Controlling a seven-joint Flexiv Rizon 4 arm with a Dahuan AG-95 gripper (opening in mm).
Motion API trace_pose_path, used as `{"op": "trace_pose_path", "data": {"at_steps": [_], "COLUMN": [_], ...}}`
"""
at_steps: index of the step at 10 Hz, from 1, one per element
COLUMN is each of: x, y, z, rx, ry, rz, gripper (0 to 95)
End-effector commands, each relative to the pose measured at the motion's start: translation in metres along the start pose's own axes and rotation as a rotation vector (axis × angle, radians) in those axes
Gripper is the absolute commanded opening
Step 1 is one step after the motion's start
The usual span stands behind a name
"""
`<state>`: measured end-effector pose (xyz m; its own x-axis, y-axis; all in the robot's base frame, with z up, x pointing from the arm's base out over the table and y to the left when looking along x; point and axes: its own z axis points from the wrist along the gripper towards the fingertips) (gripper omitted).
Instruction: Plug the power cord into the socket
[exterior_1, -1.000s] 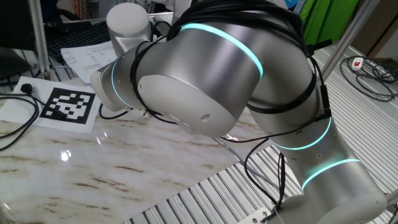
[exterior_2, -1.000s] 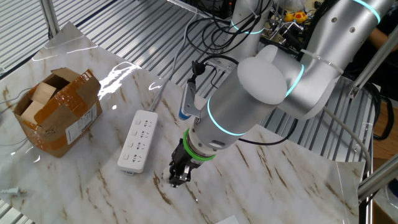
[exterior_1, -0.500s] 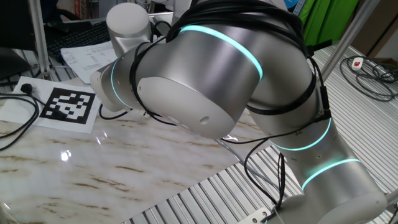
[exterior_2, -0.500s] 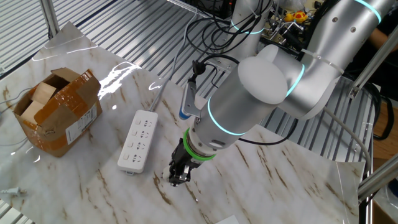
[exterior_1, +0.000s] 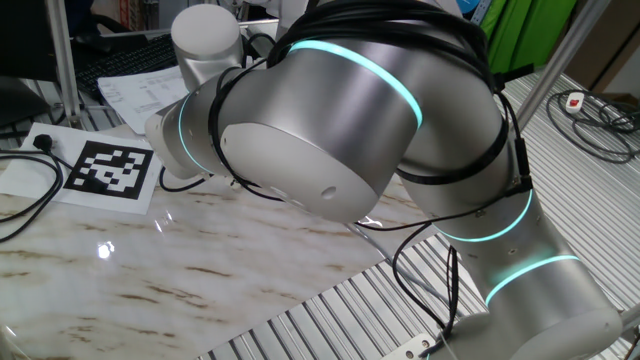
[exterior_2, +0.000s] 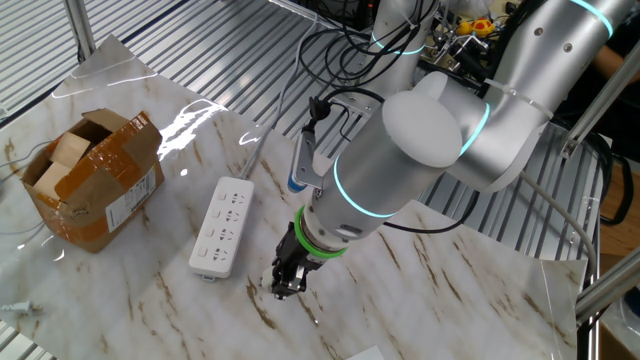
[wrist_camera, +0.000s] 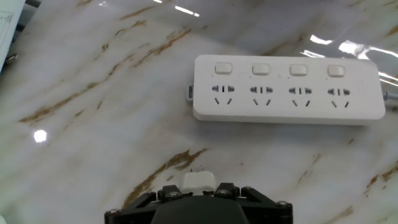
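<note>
The socket (exterior_2: 222, 226) is a long white power strip lying flat on the marble table; the hand view shows its row of outlets and switches (wrist_camera: 286, 90). The power cord is a small white plug piece (wrist_camera: 198, 180) sitting between the dark fingers (wrist_camera: 227, 189) of my gripper (wrist_camera: 198, 188), which is shut on it. My gripper (exterior_2: 283, 286) hangs low over the marble, a short way to the right of the strip's near end and apart from it. In one fixed view the arm's body fills the frame and hides gripper, plug and strip.
A brown cardboard box (exterior_2: 90, 180) stands left of the strip. A printed marker sheet (exterior_1: 108, 170) and a black cable with a black plug (exterior_1: 40, 142) lie at the table's far end. Ribbed metal flooring (exterior_2: 250, 60) surrounds the table.
</note>
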<state>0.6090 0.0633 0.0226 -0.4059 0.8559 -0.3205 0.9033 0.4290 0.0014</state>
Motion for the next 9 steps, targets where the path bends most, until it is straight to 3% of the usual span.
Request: {"op": "trace_pose_path", "data": {"at_steps": [1, 5, 6, 9], "x": [0.0, 0.0, -0.027, -0.027], "y": [0.0, 0.0, -0.011, -0.011], "z": [0.001, 0.001, -0.04, -0.042], "rx": [-0.001, -0.001, -0.034, -0.035], "ry": [0.0, 0.0, 0.165, 0.161], "rz": [-0.001, -0.001, -0.058, -0.054], "gripper": [38.0, 38.0, 0.0, 0.0]}}
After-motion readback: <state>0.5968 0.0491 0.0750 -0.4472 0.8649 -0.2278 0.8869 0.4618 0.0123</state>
